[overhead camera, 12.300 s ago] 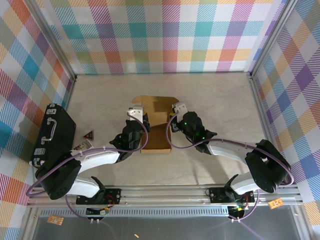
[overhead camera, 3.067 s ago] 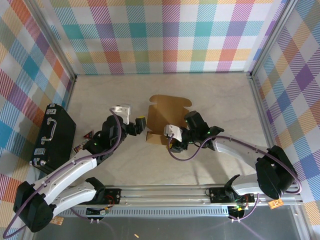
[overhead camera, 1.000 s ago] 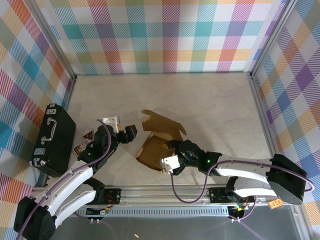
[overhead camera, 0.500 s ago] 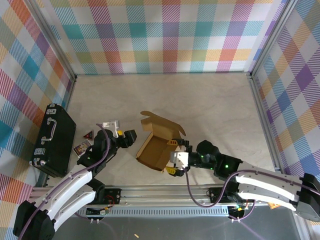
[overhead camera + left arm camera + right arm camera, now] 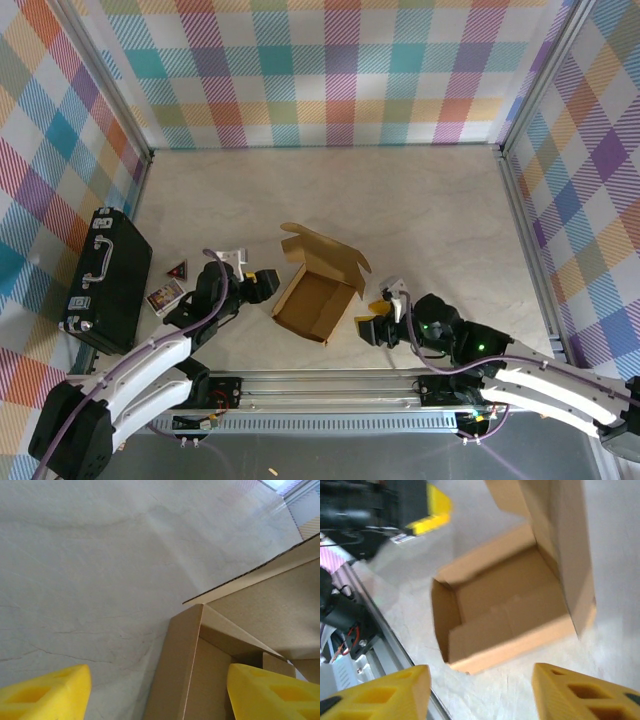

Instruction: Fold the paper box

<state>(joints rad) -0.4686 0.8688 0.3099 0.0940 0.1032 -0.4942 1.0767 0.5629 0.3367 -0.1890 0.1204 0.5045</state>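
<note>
Half-formed paper box (image 5: 312, 300), lid up — left hand (image 5: 255, 276) and right hand (image 5: 376, 320) open beside it.

No lettering is legible; the printed cards (image 5: 164, 296) beside the black case (image 5: 105, 282) at left are too small.

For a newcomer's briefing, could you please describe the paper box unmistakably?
On the pale table, look near the middle of its front edge. The paper box is an open brown cardboard tray with a raised lid flap, unlike the black case on the left.
</note>
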